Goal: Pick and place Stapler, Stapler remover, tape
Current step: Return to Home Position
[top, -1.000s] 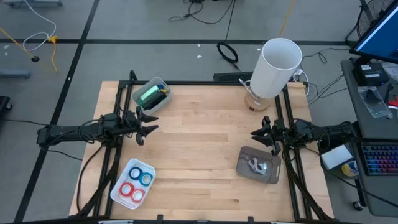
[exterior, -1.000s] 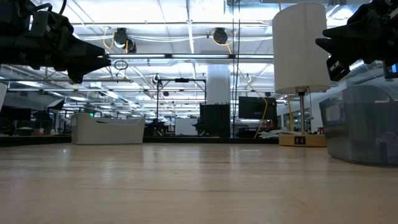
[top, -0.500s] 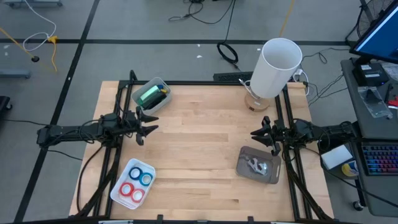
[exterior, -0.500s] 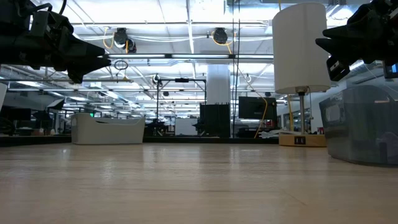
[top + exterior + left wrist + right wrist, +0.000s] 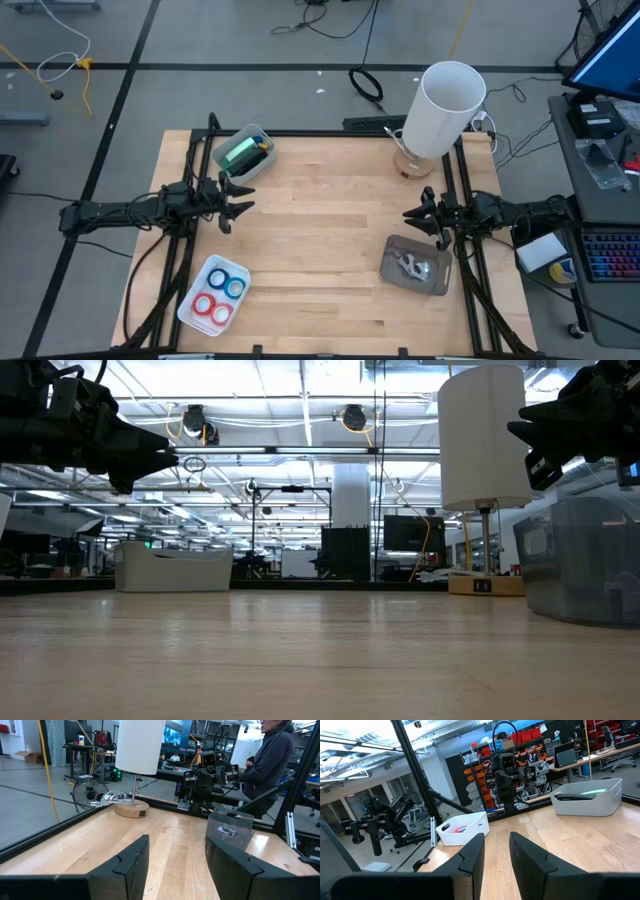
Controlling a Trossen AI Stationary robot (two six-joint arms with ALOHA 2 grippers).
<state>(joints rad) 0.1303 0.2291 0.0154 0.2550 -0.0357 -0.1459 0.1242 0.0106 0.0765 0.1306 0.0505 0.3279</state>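
The tape rolls (image 5: 221, 296), two blue and two red, lie in a white tray (image 5: 190, 304) at the table's near left. A green stapler (image 5: 240, 152) lies in a white bin (image 5: 262, 163) at the far left; the right wrist view shows that bin (image 5: 590, 802). A metal stapler remover (image 5: 412, 266) lies in a clear bin (image 5: 439, 283) near right, also seen in the left wrist view as a clear bin (image 5: 230, 827). My left gripper (image 5: 238, 202) hovers open at the left edge. My right gripper (image 5: 419, 217) hovers open at the right edge.
A white-shaded lamp (image 5: 440, 110) stands on a round wooden base (image 5: 412, 165) at the far right corner. Bare wooden table (image 5: 320, 230) lies between the two grippers. A person (image 5: 270, 762) stands beyond the table's right edge in the left wrist view.
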